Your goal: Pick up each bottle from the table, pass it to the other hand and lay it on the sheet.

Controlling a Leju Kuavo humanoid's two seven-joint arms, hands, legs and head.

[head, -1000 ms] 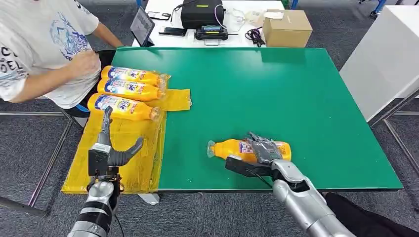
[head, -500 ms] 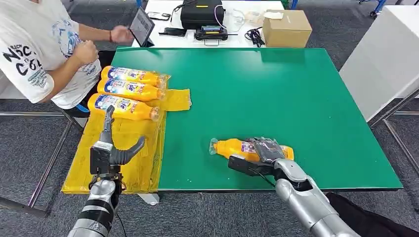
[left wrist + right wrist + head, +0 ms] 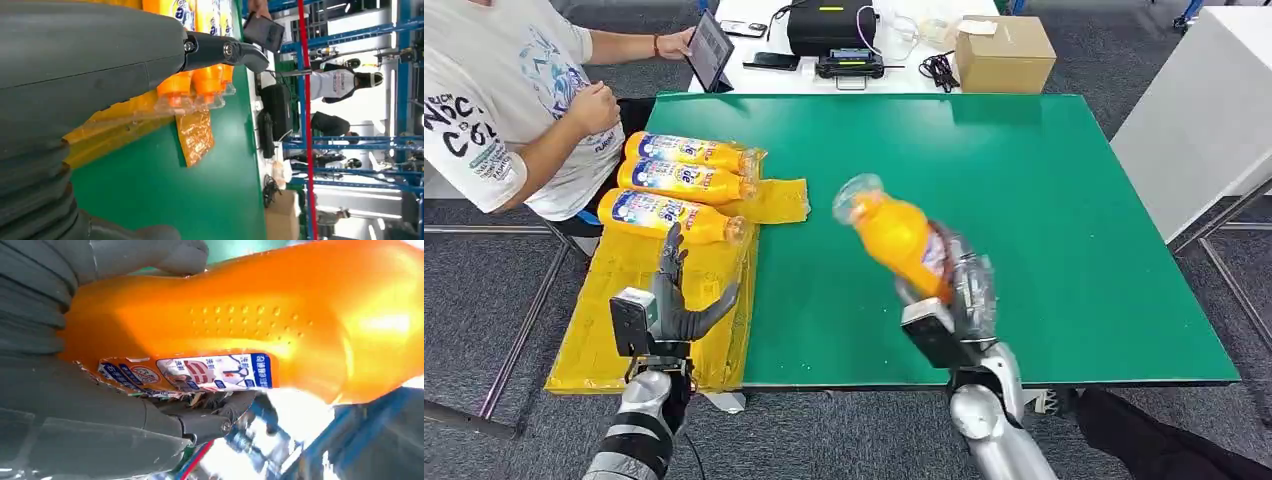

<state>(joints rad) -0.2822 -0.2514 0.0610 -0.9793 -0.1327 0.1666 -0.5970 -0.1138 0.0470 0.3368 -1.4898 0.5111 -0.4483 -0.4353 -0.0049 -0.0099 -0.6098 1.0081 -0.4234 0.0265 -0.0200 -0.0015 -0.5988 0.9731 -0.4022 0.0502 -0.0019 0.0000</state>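
Right hand point(image 3: 959, 300) grips an orange plastic bottle point(image 3: 896, 238), tilted above the green table point(image 3: 1044, 200). Left hand point(image 3: 672, 310) hovers open and empty over the yellow plastic sheet point(image 3: 614, 330), where I see three more bottles point(image 3: 679, 185).

Right hand point(image 3: 959, 300) raised, fingers wrapped in a grip; left hand point(image 3: 669, 310) upright, fingers spread.

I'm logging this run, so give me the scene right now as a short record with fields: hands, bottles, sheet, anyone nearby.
right hand: grips an orange bottle, lifted off the green table, tilted, cap end up
left hand: holds nothing, fingers apart, over the yellow sheet
bottles on sheet: three, lying side by side at its far end
person: seated past the sheet, holding a tablet
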